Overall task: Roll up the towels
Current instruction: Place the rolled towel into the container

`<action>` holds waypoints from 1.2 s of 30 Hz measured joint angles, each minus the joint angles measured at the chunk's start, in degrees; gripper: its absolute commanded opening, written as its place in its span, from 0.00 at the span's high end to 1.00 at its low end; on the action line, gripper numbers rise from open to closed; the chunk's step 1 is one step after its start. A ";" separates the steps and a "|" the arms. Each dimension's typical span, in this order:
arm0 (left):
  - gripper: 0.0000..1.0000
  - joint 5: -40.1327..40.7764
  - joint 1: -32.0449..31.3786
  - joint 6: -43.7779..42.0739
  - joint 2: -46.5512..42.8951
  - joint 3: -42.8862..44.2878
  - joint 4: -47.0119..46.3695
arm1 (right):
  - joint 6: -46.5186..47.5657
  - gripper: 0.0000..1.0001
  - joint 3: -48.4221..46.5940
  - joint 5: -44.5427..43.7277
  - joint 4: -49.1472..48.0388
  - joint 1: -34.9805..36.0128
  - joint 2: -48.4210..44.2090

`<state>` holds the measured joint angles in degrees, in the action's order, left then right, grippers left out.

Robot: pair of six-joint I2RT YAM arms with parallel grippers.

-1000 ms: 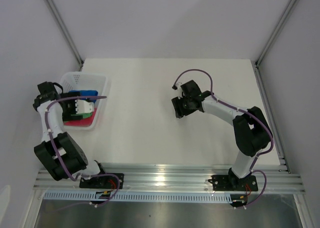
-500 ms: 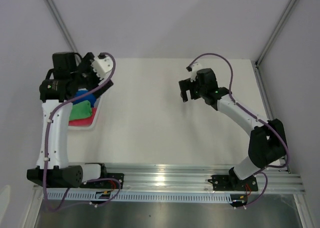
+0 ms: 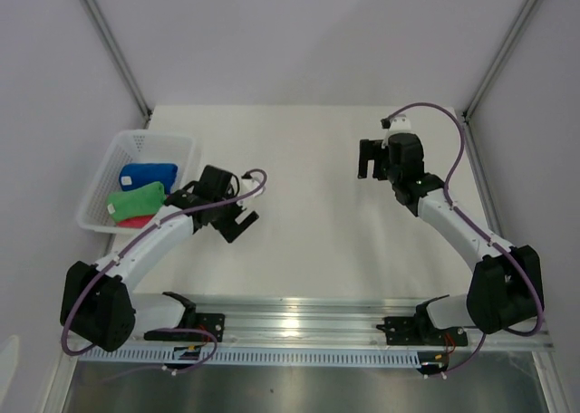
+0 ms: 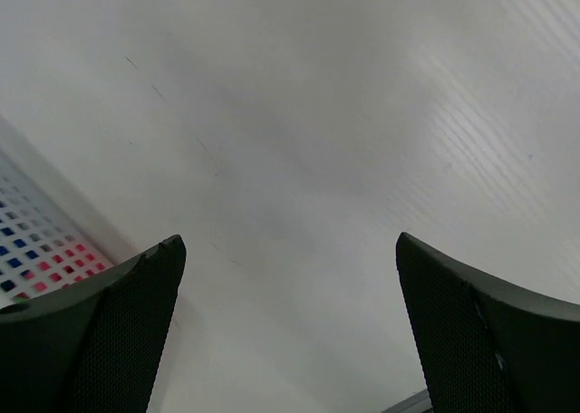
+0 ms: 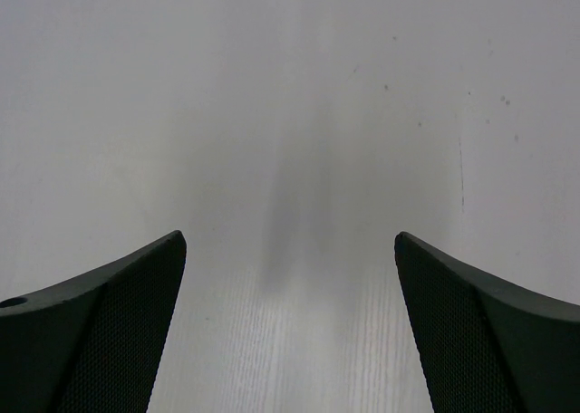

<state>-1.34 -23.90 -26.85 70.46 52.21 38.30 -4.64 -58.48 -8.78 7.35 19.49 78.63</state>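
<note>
A basket point(image 3: 163, 139) sits at the desk's point(image 3: 299, 250) left edge, toward the far corner. It holds all three towels: the blue towel point(image 3: 149, 175) at the back, the green towel point(image 3: 136, 200) in the middle, and the pink towel point(image 3: 136, 221) nearest. Right of it, the left hand point(image 3: 237, 219) hangs over bare desk, released and empty. Toward the far right corner, the right hand point(image 3: 371, 163) is also released, grasping nothing.

Spread fingers point(image 4: 100, 340) above table point(image 4: 299, 141), basket point(image 4: 36, 259) left
</note>
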 measured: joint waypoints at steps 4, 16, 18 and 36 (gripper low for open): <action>0.00 1.40 -0.55 -0.09 -0.09 -4.39 -2.21 | -2.69 0.01 1.07 -1.66 -0.20 0.00 0.00; 0.01 0.68 -0.74 0.33 -0.33 -2.47 -6.40 | -7.17 0.01 1.14 -4.55 -1.68 0.00 0.26; 0.01 0.50 -0.74 0.42 -0.33 -2.47 -6.40 | -7.39 0.01 1.14 -4.83 -1.64 0.00 0.63; 0.00 -0.63 -0.74 0.42 -0.35 -2.47 -6.40 | -7.58 0.01 0.70 -4.90 -1.18 0.00 2.08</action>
<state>-1.98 -24.64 -26.44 70.11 49.74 31.90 -12.23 -57.78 -13.67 6.17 19.49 80.71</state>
